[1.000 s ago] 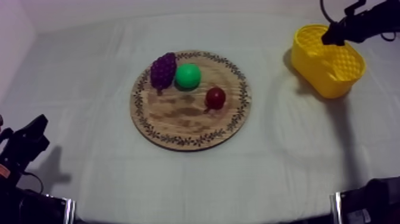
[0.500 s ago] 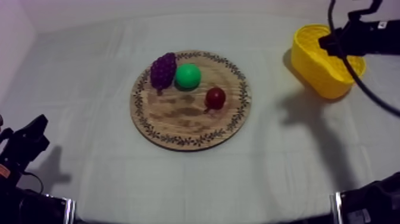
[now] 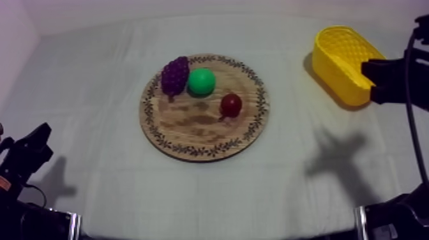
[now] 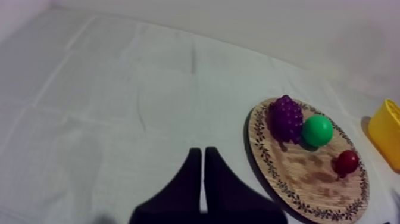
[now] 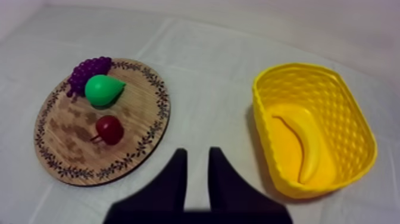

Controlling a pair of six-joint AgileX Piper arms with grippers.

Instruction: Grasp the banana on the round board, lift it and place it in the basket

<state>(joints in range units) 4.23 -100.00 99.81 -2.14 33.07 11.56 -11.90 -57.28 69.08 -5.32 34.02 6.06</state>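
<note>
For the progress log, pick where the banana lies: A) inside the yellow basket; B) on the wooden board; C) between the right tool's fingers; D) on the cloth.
A: the right wrist view shows the banana lying inside the yellow basket, with the right tool open and empty.

The left end effector [image 4: 199, 151] sits low at the near left corner of the table [image 3: 96, 89], fingers [image 4: 190, 176] pressed into a narrow wedge. The right end effector [image 5: 196, 152] hangs by the table's right edge, its fingers [image 5: 221, 170] slightly parted, gripping nothing.
</note>
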